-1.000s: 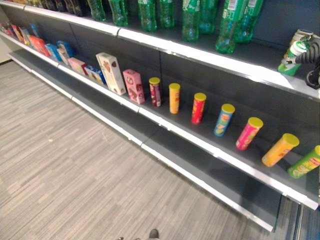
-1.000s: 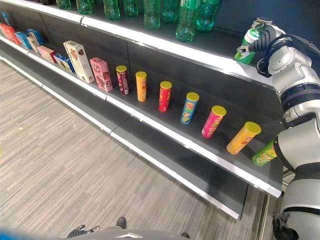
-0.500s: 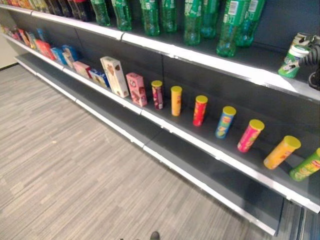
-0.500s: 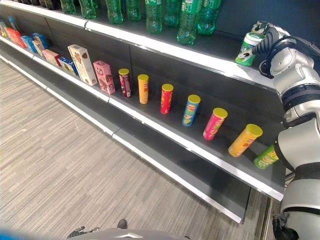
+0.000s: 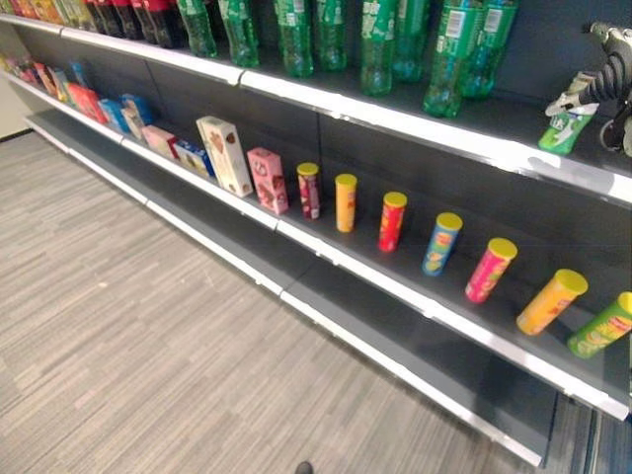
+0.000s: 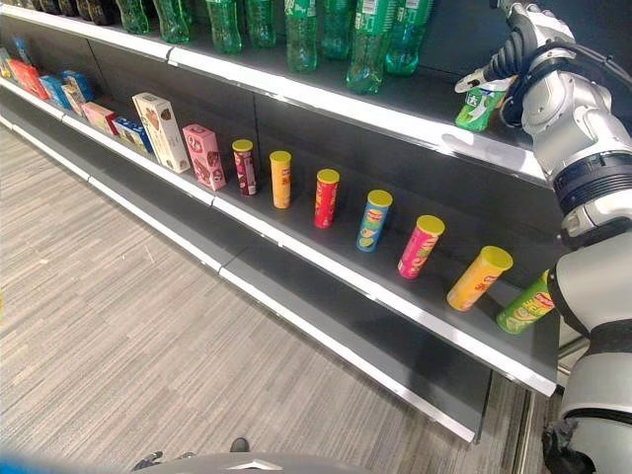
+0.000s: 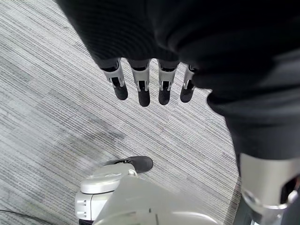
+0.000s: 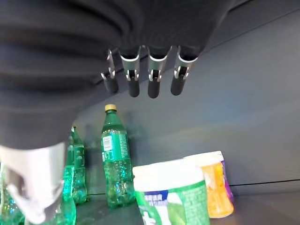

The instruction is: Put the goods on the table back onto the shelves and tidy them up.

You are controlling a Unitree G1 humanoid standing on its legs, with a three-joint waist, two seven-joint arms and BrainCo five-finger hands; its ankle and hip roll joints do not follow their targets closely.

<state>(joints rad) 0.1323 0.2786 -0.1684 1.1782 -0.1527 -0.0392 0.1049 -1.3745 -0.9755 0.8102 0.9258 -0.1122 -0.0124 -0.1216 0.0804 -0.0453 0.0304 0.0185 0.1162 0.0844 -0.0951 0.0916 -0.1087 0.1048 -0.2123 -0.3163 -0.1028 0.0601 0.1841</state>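
The right hand (image 8: 140, 75) is held out sideways with fingers open at the top of the green-and-white tub (image 8: 171, 194) on the top shelf (image 6: 395, 111). The left hand (image 7: 145, 84) hangs relaxed over the floor (image 7: 47, 93).

Even overhead light on my head views, floor bright. White glare along upper shelf edge (image 5: 494, 150). Lower shelf recess (image 6: 346, 331) sits in shade. My right wrist view: white-lidded green tub (image 8: 171, 194) soft, too near for focus. Left wrist view: dim smudge of shadow on carpet (image 7: 93, 136).
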